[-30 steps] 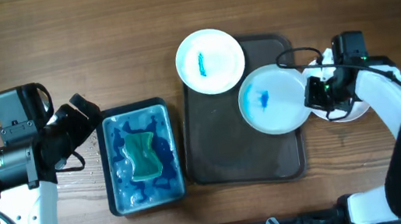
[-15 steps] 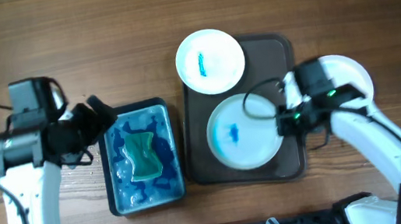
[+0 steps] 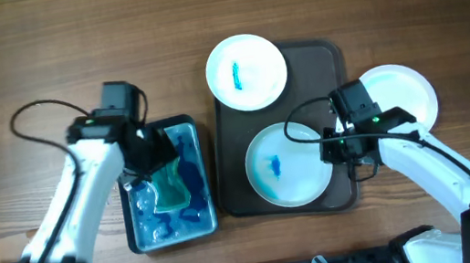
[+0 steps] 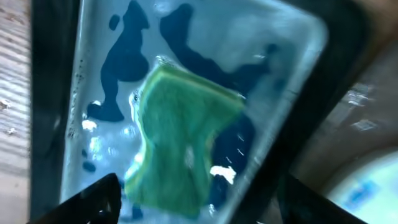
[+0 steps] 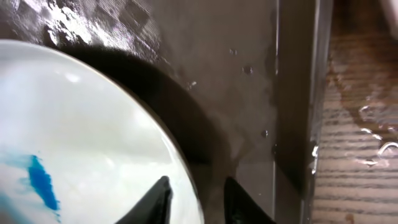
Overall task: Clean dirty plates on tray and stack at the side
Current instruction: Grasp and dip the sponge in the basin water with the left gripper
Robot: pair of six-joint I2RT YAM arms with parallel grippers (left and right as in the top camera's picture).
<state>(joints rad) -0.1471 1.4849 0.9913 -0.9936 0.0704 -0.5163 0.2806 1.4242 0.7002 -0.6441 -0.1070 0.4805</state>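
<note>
The right gripper [image 3: 337,147] is down at the right edge of the smeared plate [image 3: 289,165]. From its own wrist view the right gripper [image 5: 196,190] has one finger over the white of the plate [image 5: 74,137] and the other just off its rim, above the tray [image 5: 236,62]. The gap between them is narrow. They have let go of the rim. That plate sits in the near half of the tray [image 3: 238,149], with a blue streak a little left of its middle and a dark shadow under its right edge.

The second plate [image 3: 246,72] is at the tray's far left corner, hanging over the rim onto the table [image 3: 66,44]. It has a blue smear on it too. The third plate [image 3: 409,89] lies on the table just right of the tray, partly hidden behind the right arm. What I can see of it looks plain white. The wrist view shows the wood beside the tray wet, with drops on the tray floor as well.

On the other side, the left gripper [image 3: 150,153] hangs over the far end of the basin [image 3: 208,181], which stands just left of the tray. The left gripper [image 4: 202,205] is spread wide and holds nothing. A green sponge [image 4: 180,149] lies below it in the patchy blue water, and the overhead view puts the sponge [image 3: 169,185] near the middle of the basin.
</note>
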